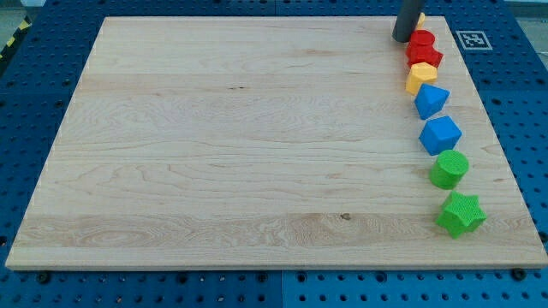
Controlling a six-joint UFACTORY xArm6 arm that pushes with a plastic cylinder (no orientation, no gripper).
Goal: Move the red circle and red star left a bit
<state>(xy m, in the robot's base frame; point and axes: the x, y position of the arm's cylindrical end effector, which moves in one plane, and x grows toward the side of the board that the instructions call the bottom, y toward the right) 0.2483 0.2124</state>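
The red circle [420, 40] and the red star [425, 57] sit touching at the view's top right, at the head of a column of blocks. My tip [402, 38] rests on the board just left of the red circle, close to or touching it. A small piece of another yellow block [420, 17] shows behind the rod, above the red circle.
Below the red star run a yellow block [420, 79], a blue triangular block [431, 100], a blue block [440, 134], a green circle [449, 168] and a green star [461, 214]. The wooden board's [240, 145] right edge is near them.
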